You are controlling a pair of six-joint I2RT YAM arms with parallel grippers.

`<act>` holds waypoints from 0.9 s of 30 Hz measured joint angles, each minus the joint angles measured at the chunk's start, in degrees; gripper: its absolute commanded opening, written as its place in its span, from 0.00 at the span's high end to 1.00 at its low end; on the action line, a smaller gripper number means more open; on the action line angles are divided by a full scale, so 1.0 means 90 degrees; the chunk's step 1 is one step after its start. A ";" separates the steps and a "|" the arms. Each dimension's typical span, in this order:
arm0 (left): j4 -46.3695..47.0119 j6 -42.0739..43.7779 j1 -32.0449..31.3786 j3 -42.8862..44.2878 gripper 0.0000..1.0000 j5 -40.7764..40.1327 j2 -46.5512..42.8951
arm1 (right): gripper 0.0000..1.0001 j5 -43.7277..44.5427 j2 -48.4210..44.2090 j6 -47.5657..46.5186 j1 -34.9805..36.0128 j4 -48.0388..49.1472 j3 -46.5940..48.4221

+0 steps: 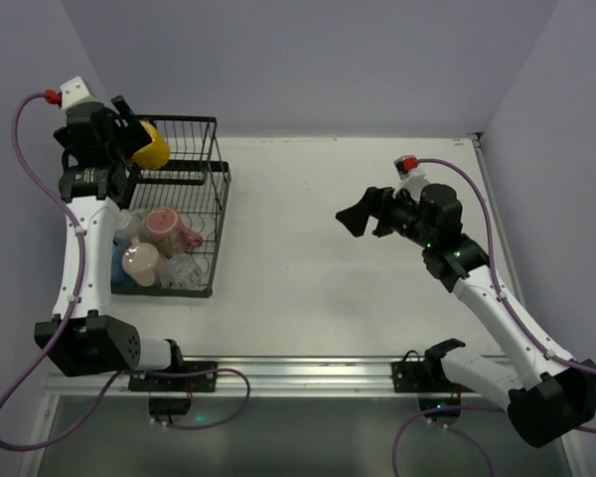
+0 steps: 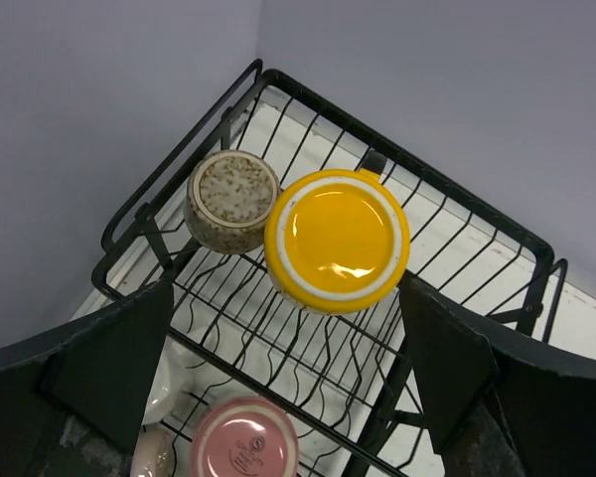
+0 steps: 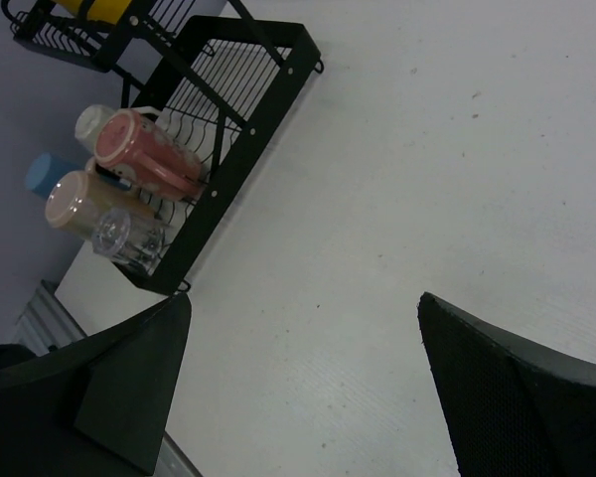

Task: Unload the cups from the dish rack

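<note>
Over the white counter [image 1: 328, 278], by purple walls [image 1: 308, 60], the left hand [image 2: 286, 283] and right hand [image 3: 303, 298] gape open, empty. Print under the pink cup [image 2: 243, 445] is too tiny to read.

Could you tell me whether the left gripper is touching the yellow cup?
Cannot tell. In the left wrist view, one finger of the left gripper clears the yellow cup, but the other meets its edge.

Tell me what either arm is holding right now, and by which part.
Nothing. The left tool is open above the yellow cup in the rack; the right tool is open over the table.
</note>
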 measured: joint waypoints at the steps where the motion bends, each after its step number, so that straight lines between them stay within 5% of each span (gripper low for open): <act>1: 0.0007 0.0002 0.0085 0.0007 0.00 0.0121 0.0097 | 0.01 -0.0063 0.0000 0.0000 0.0015 0.0005 0.0000; 12: 0.0100 0.0175 0.0146 0.0012 0.00 0.1343 0.0714 | 0.01 -0.0265 0.0134 -0.0007 0.0262 0.0063 0.0000; 27: 0.0231 0.0410 0.0146 0.0083 0.00 0.1222 0.1290 | 0.01 -0.0272 0.0185 -0.0056 0.0396 0.0070 0.0000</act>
